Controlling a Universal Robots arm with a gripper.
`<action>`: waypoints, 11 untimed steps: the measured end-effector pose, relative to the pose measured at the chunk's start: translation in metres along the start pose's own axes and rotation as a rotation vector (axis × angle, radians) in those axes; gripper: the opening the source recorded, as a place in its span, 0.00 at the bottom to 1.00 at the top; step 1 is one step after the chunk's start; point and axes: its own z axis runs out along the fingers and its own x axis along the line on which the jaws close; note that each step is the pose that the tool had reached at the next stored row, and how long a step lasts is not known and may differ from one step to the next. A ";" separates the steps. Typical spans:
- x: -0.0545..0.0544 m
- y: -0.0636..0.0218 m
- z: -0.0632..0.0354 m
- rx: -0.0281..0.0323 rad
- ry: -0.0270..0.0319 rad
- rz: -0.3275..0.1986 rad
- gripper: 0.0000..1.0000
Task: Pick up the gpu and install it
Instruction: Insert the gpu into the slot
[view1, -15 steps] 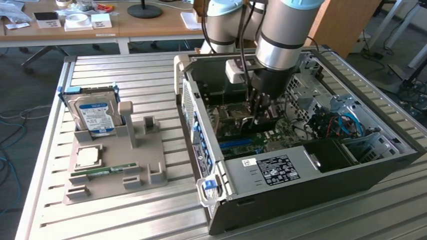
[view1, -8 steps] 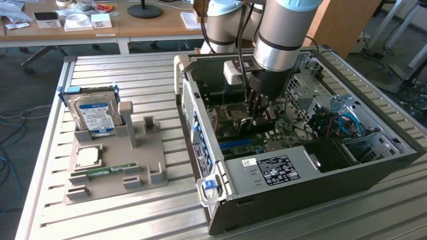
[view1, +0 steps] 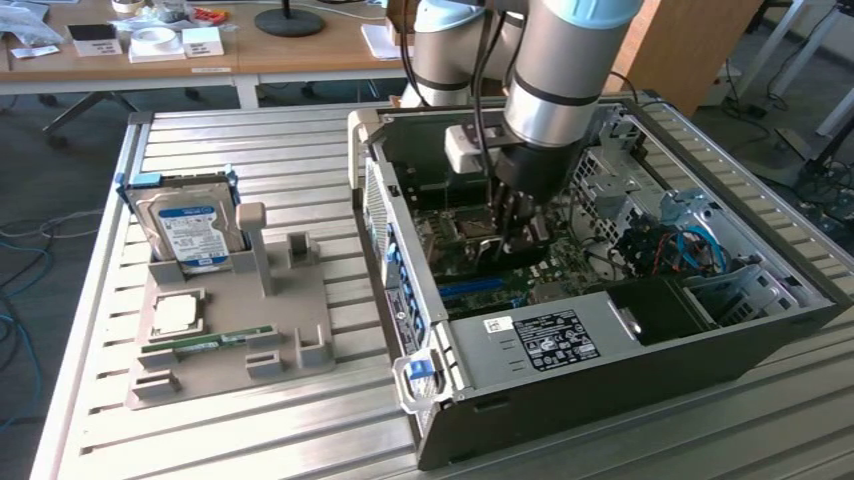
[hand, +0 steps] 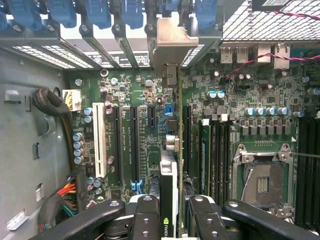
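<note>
One tool (hand: 175, 217) gripping the gpu (hand: 169, 170) edge-on, apparently just above motherboard (hand: 240, 90)

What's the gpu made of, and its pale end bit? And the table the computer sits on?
The gpu looks like a thin green circuit board, probably fibreglass, seen edge-on with a silvery block on one side. Its end bracket looks like pale bare metal, matte and folded. The table seems to be aluminium: silvery ribbed slats that catch the light.

Robotics lab: slatted metal bench (view1: 240, 140), open computer case (view1: 641, 375), cluttered desks (view1: 267, 52) behind.
</note>
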 end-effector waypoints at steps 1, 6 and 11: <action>0.000 0.0003 0.0001 -0.0001 0.0002 0.000 0.27; 0.001 0.0009 0.0009 0.0000 0.0001 0.000 0.27; 0.001 0.0028 0.0022 -0.0001 0.0003 0.000 0.27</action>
